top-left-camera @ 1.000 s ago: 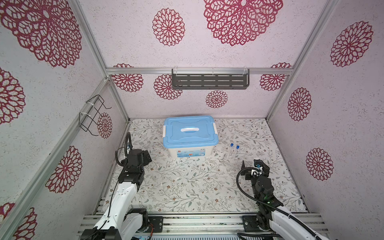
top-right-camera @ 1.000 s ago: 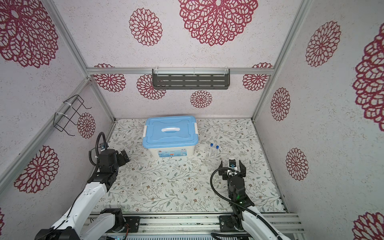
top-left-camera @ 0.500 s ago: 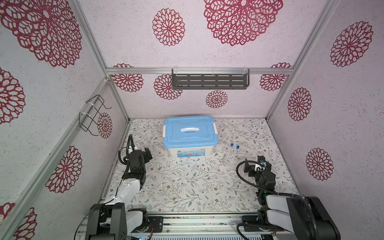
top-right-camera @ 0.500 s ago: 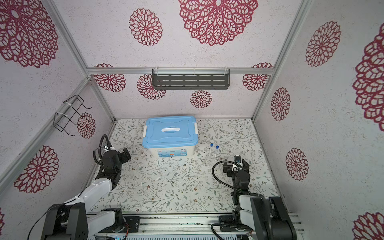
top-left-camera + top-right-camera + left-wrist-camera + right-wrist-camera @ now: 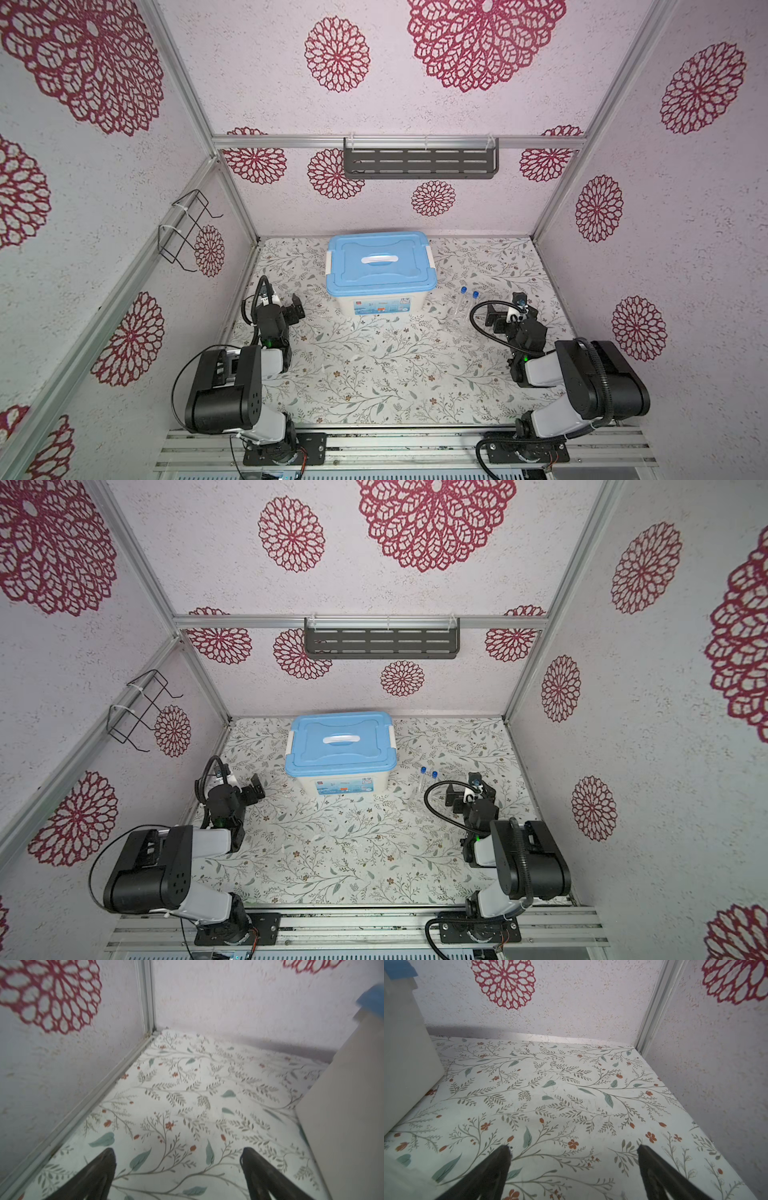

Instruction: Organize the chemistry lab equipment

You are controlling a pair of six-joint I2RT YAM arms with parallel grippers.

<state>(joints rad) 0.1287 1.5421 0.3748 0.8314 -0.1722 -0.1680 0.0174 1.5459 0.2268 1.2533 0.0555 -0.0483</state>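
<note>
Right now the left gripper (image 5: 177,1153) is holding its jaws wide apart, and nothing is sitting between them; only the flowered tabletop (image 5: 187,1095) is showing in the gap. In both top views this gripper (image 5: 291,311) is hanging low over the tabletop near the left wall. It is pointing toward the back wall, past the left side of the white bin (image 5: 380,305), and is keeping clear of it. The bin's wall (image 5: 342,1115) is filling one edge of the left wrist view.

The right gripper (image 5: 574,1148) is likewise spreading its jaws wide and gripping nothing, with bare tabletop lying between them. In a top view it (image 5: 467,789) is hovering over the right part of the tabletop.

The two clear blue-capped tubes (image 5: 462,289) are resting side by side on the tabletop. They are lying between the bin and the right gripper, near the gripper and apart from the bin. Their caps (image 5: 423,769) are pointing toward the back wall. Whether they are lying flat or standing I cannot tell.

The bin is sitting toward the back middle of the tabletop with its blue lid (image 5: 340,746) on. Farther out, a dark slotted shelf (image 5: 419,164) is hanging on the back wall, and a wire holder (image 5: 187,230) is hanging on the left wall.
</note>
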